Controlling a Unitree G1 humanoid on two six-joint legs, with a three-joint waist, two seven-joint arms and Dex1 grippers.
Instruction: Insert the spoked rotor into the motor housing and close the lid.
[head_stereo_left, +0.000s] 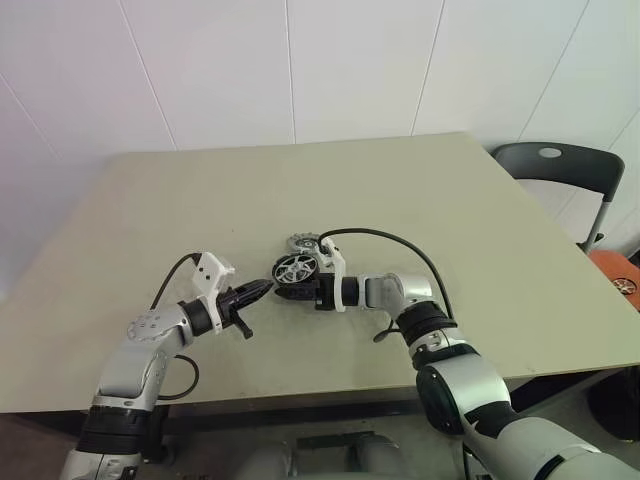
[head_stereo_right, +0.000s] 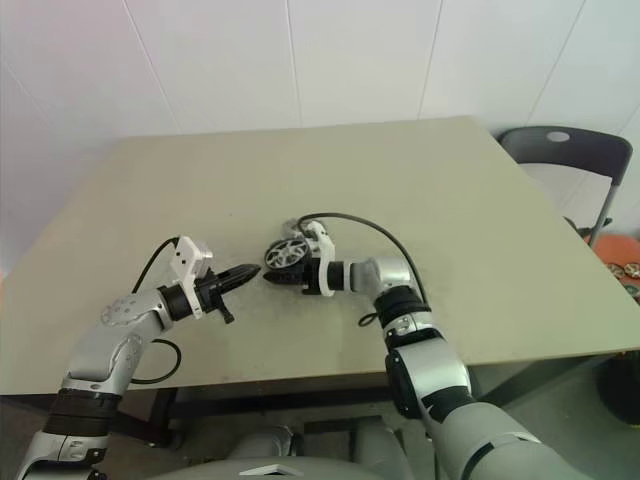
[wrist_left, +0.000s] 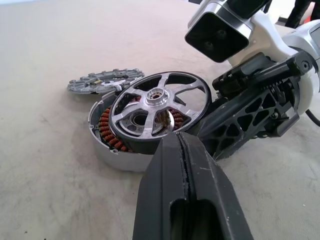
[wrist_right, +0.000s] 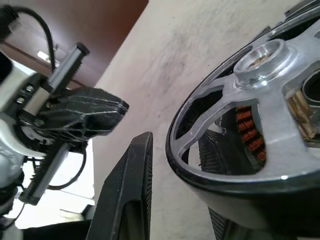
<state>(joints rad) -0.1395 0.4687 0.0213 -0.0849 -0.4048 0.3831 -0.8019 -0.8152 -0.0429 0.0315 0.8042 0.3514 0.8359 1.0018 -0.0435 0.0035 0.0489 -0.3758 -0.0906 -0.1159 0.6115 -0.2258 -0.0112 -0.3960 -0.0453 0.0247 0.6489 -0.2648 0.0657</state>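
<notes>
On the table (head_stereo_left: 420, 190), motor housing (wrist_left: 107, 142) with spoked rotor (wrist_left: 157, 110) tilted in — right pincer (head_stereo_left: 290, 285) open beside it, left pincer (head_stereo_left: 262, 289) clenched.

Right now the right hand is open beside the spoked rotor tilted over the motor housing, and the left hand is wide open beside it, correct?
Not quite. The left hand is shut, as the left wrist view shows. The rest holds: the right hand is open beside the spoked rotor tilted over the motor housing.

around the copper-wound silver motor housing (wrist_left: 107, 137) the beige table (head_stereo_left: 420, 200) lies open, save a flat grey toothed lid (wrist_left: 105, 80) just behind it.
</notes>
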